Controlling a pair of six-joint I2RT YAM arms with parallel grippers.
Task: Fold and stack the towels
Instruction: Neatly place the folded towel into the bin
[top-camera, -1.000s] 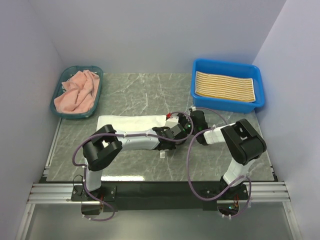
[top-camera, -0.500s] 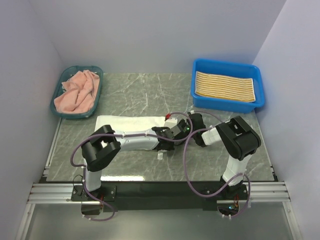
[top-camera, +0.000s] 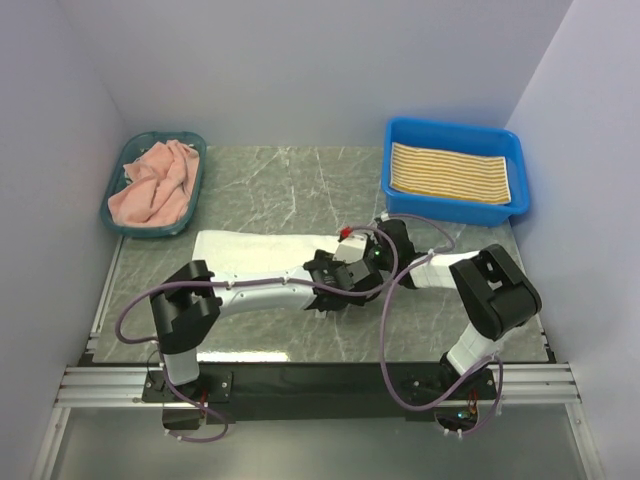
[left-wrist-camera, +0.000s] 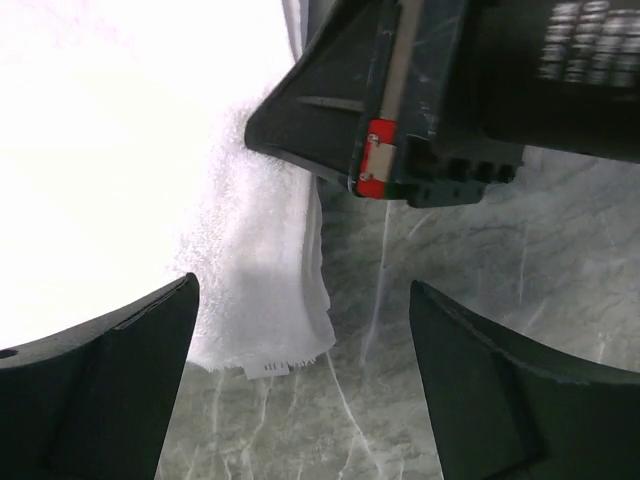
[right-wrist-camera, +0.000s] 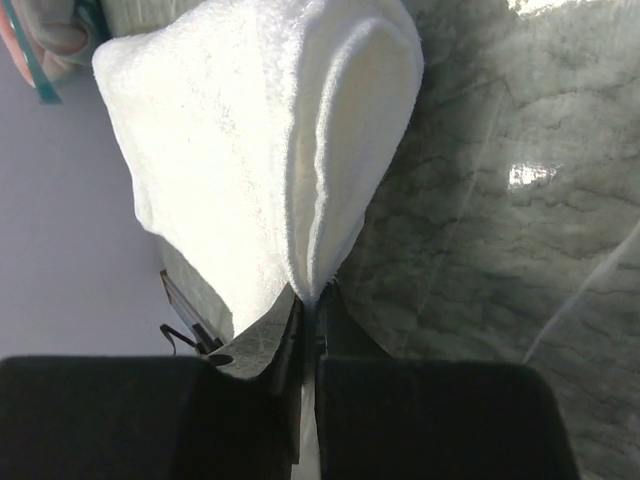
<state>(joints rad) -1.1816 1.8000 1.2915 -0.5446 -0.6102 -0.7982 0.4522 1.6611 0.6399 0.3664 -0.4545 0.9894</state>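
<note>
A plain white towel (top-camera: 250, 250) lies stretched across the middle of the table, partly under my left arm. My right gripper (top-camera: 347, 238) is shut on its right edge; in the right wrist view the folded cloth (right-wrist-camera: 260, 150) rises from the closed jaws (right-wrist-camera: 312, 305). My left gripper (top-camera: 340, 288) hangs open just in front of the towel's near right corner (left-wrist-camera: 265, 340), with nothing between its fingers (left-wrist-camera: 100, 380); a small label shows at that corner. A salmon pink towel (top-camera: 150, 185) lies bunched in a teal basket. A folded yellow-and-white striped towel (top-camera: 450, 172) rests in a blue bin.
The teal basket (top-camera: 113, 213) stands at the back left and the blue bin (top-camera: 455, 127) at the back right. Pale walls close in the table on three sides. The right gripper's body (left-wrist-camera: 420, 90) is close beside the left gripper. Cables loop from both arms.
My left gripper has opened, let go of the white towel and risen. My right gripper has shut on the towel's right edge.
</note>
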